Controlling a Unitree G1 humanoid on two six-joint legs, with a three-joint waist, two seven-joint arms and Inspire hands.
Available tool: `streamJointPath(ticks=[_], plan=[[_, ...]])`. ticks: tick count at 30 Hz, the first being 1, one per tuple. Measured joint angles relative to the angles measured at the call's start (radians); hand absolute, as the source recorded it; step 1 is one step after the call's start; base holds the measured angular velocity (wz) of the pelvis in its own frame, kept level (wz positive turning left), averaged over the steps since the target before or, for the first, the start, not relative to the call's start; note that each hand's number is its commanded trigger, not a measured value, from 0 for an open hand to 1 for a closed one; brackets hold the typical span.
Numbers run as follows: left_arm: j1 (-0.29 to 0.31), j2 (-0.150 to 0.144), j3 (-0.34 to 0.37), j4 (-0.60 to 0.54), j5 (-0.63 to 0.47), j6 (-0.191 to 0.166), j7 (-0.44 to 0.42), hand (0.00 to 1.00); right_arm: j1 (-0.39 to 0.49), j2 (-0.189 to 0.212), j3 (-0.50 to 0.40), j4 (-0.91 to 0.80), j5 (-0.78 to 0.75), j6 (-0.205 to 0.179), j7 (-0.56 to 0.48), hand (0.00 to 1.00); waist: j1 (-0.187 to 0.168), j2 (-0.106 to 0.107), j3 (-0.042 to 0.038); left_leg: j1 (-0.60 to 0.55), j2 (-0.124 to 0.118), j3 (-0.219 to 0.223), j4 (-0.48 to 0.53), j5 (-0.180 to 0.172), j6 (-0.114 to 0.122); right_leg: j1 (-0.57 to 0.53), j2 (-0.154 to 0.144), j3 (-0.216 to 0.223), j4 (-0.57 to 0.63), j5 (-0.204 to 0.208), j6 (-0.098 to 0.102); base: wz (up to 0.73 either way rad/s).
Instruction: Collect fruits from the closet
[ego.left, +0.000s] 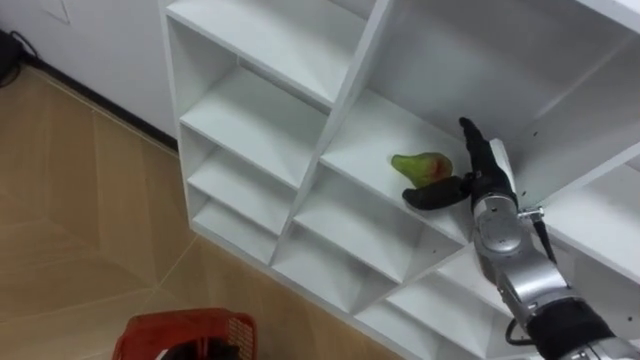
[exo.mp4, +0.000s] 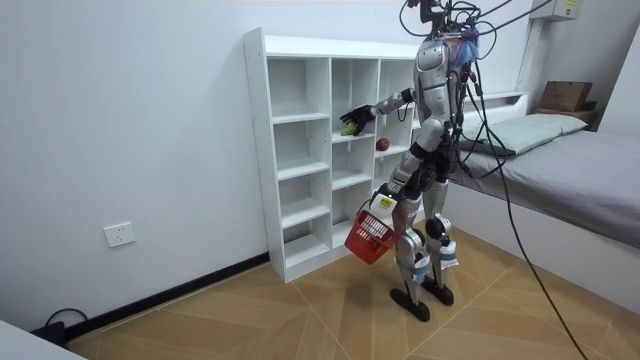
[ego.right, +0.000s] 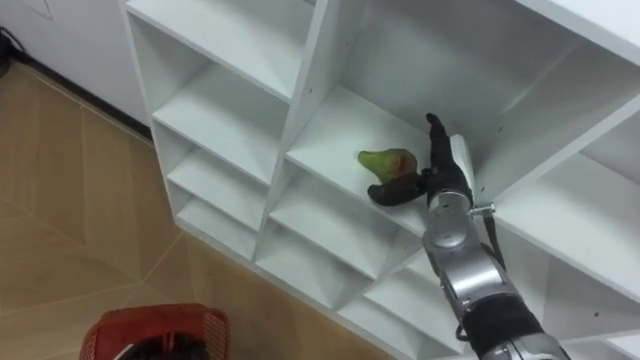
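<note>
A green pear (ego.left: 420, 166) with a red patch lies on a middle shelf of the white closet (ego.left: 335, 95). My right hand (ego.left: 478, 170) reaches into that compartment, open, with its thumb under the pear's near side and straight fingers behind it. In the room view the same hand (exo.mp4: 352, 121) is at the pear (exo.mp4: 346, 129), and a red apple (exo.mp4: 382, 144) sits on a shelf one column to the room view's right. A red basket (ego.left: 185, 338) hangs low at my left side from my left hand (exo.mp4: 384, 204). I stand upright close to the closet.
The closet has several open white compartments with thin dividers (ego.left: 352, 75) beside my right arm. Wooden floor (ego.left: 80, 220) lies below. A bed (exo.mp4: 570, 160) stands behind me at the room view's right, with a cardboard box (exo.mp4: 565, 95) at its head.
</note>
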Motion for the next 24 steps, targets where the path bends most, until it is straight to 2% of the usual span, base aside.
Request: streamJointPath(ticks=[2, 6, 12, 13, 14, 15, 20, 24], plan=[[0.0, -0.001, -0.001, 0.0, 0.0, 0.0, 0.0, 1.0, -0.009, 0.0, 0.007, 0.02, 0.006, -0.012, -0.002, 0.0, 0.0, 0.003, -0.0015, -0.009, 0.0, 0.0, 0.0, 0.0, 0.0, -0.005, 0.0, 0.002, 0.0, 0.0, 0.0, 0.0], [-0.004, -0.001, -0.016, 0.0, -0.002, -0.001, 0.0, 1.0, -0.043, 0.0, 0.009, 0.062, 0.036, -0.015, -0.008, 0.0, 0.001, 0.011, -0.0036, -0.024, -0.001, 0.001, 0.01, 0.0, 0.0, -0.016, 0.001, 0.003, 0.0, 0.0, 0.0, 0.0], [-0.005, -0.002, -0.019, 0.0, -0.008, -0.001, 0.0, 1.0, -0.046, 0.002, 0.01, 0.069, 0.046, -0.016, -0.015, 0.0, 0.003, 0.018, -0.004, -0.026, -0.001, 0.0, 0.012, 0.0, 0.0, -0.017, 0.001, 0.003, 0.0, 0.0, 0.0, 0.0], [-0.005, -0.002, -0.019, 0.0, -0.008, -0.001, 0.0, 1.0, -0.046, 0.002, 0.01, 0.069, 0.045, -0.016, -0.015, 0.05, 0.003, 0.018, -0.004, -0.026, -0.001, 0.0, 0.012, 0.0, 0.0, -0.017, 0.001, 0.003, 0.0, 0.0, 0.0, 0.0], [-0.005, -0.003, -0.019, 0.0, -0.008, -0.001, 0.0, 1.0, -0.046, 0.002, 0.01, 0.069, 0.045, -0.018, -0.015, 0.56, 0.003, 0.019, -0.004, -0.027, -0.002, 0.0, 0.012, 0.0, 0.0, -0.019, 0.001, 0.003, 0.0, 0.0, 0.0, 0.0], [-0.006, -0.003, -0.019, 0.0, -0.007, -0.001, 0.0, 1.0, -0.046, 0.002, 0.01, 0.071, 0.045, -0.025, -0.014, 1.0, 0.003, 0.019, -0.0042, -0.029, -0.002, 0.0, 0.012, 0.0, 0.0, -0.021, 0.001, 0.002, 0.0, 0.0, 0.0, 0.0], [-0.007, -0.007, -0.02, 0.0, 0.002, 0.001, 0.001, 1.0, -0.054, 0.007, 0.01, 0.097, 0.047, -0.045, -0.008, 1.0, 0.002, 0.023, -0.0067, -0.029, -0.003, -0.001, 0.012, 0.001, 0.0, -0.022, 0.0, 0.002, -0.001, 0.0, 0.0, 0.0], [-0.008, -0.01, -0.02, 0.0, 0.002, 0.002, 0.001, 1.0, -0.058, 0.009, 0.008, 0.109, 0.007, -0.047, -0.019, 1.0, 0.003, 0.03, -0.0091, -0.036, -0.003, -0.001, 0.017, 0.001, 0.0, -0.028, 0.0, 0.002, -0.001, 0.0, 0.0, 0.0]])
